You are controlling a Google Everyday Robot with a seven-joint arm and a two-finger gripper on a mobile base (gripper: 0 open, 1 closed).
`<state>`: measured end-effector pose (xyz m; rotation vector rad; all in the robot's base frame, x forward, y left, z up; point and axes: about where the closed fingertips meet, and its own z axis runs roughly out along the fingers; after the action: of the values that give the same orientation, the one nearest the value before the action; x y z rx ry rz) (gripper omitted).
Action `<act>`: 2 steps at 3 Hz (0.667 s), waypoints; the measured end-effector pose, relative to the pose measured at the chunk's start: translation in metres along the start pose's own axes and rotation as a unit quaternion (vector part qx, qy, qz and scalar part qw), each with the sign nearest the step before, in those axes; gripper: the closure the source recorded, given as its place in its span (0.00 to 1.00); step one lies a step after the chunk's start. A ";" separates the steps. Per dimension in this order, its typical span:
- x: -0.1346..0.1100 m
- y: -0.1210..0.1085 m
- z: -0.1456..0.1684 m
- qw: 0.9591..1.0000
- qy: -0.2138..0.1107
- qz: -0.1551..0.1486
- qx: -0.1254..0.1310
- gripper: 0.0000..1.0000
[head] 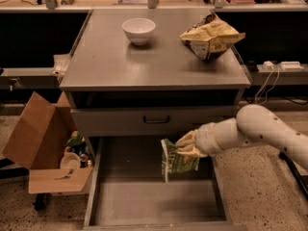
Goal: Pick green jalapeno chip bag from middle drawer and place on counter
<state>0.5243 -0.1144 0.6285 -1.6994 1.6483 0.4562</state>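
Gripper (185, 145) is below the counter's (115, 64) front edge, right of centre, at the end of the white arm (262, 129) that comes in from the counter's lower right. Fingers pinched shut on the top right edge of the green jalapeno chip bag (177, 161). Bag hangs upright from that grip, label facing the camera, inside the outline of the middle drawer (154, 201). The drawer is pulled fully out below the counter, toward the camera. Bag sits over the drawer's right-rear part; cannot tell whether its bottom edge touches the floor. Rest of the drawer floor shows bare grey metal. The closed drawer front with dark loop handle (156, 120) is directly under the counter's front lip, and the gripper is just below its right half. On the counter: white bowl (139, 30) at back centre, yellow-tan bag (211, 36) at back right, torn open and slumped, well apart from the bowl. Open cardboard box (36, 138) holding small clutter stands on the floor left of the counter, beside the drawer's left wall.
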 end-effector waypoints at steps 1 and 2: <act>-0.085 -0.019 -0.030 0.997 -0.011 -0.083 -0.002 1.00; -0.163 -0.044 -0.067 0.988 -0.033 -0.150 0.013 1.00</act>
<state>0.5322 -0.0481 0.7969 -1.8530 1.3158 0.3387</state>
